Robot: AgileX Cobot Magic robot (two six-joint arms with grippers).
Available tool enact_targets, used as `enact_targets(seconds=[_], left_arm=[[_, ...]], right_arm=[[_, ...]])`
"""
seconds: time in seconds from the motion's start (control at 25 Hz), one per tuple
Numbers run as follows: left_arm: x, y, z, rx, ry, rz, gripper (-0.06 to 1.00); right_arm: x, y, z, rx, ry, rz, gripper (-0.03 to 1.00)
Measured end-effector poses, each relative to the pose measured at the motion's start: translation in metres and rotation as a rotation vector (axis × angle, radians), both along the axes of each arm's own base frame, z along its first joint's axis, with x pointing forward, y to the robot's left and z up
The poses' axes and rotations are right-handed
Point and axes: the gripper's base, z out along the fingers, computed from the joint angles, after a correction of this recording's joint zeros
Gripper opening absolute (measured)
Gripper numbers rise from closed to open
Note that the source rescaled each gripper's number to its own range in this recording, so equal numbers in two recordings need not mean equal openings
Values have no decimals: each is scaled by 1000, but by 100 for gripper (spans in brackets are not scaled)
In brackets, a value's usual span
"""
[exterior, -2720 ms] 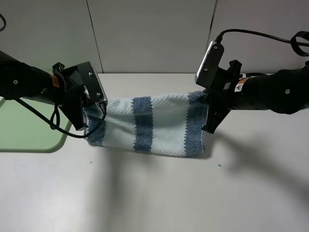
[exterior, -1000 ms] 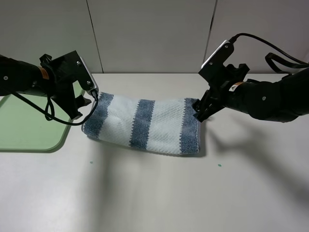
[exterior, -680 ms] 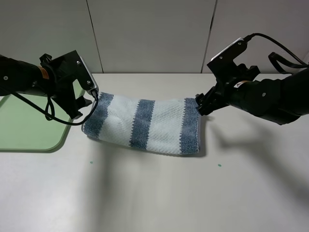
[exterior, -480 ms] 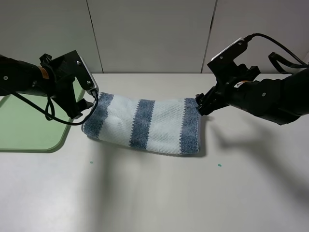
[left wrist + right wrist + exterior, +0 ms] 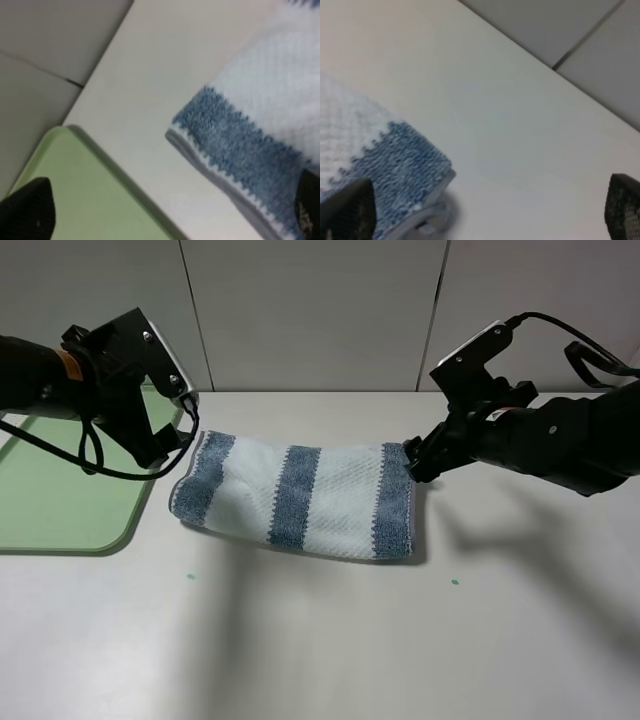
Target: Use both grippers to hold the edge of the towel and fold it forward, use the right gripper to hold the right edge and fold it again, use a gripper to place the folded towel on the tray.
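Lifted off the towel's (image 5: 295,498) left end since a moment ago, the left gripper (image 5: 172,440) now hangs above and just to the left of it, no longer touching the cloth. Its jaws stand apart: in the left wrist view its two dark fingertips (image 5: 29,210) sit at opposite sides with nothing clamped between them, only table, tray corner and the towel's blue-grey end stripe below. The right gripper (image 5: 412,462) has barely shifted and stays at the towel's far right corner, jaws likewise spread wide, its fingertips (image 5: 347,210) on either side of bare table and that corner.

The towel lies folded in a long band flat on the white table (image 5: 320,640), stripes running across it, its grey hem (image 5: 215,181) showing along the left end. The light green tray (image 5: 60,505) lies left of the towel, near it but not touching. The left arm and its looping black cable (image 5: 100,468) hang over the tray's corner nearest the towel and hide part of the rim. The right gripper's tip covers the towel's far right corner in the high view. Two small green specks (image 5: 190,576) lie on the table in front of the towel, one off each end. Grey wall panels (image 5: 310,310) stand behind it.
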Motion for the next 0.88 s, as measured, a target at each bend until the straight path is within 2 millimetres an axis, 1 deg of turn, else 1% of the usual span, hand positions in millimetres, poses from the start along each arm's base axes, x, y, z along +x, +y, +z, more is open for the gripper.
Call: enact_targets(seconds=[0.12,0.24,0.44,0.52,0.88], left_arm=[[-11,-5,15,-39,-7,10,95],[-21,-7,26,-54,4,15,95],[-31,-5,42,-86,-26,26,95],[-33,-4,45,-86,-28,28,95],[-35,-3,42,-70,-1,36,95]], right_arm=[[-4,2,6,35,19,1,100],[-11,11,14,65,23,26,100],[-18,22,20,80,19,71,100],[-19,25,21,80,8,79,100],[-20,27,22,98,-2,65,100]])
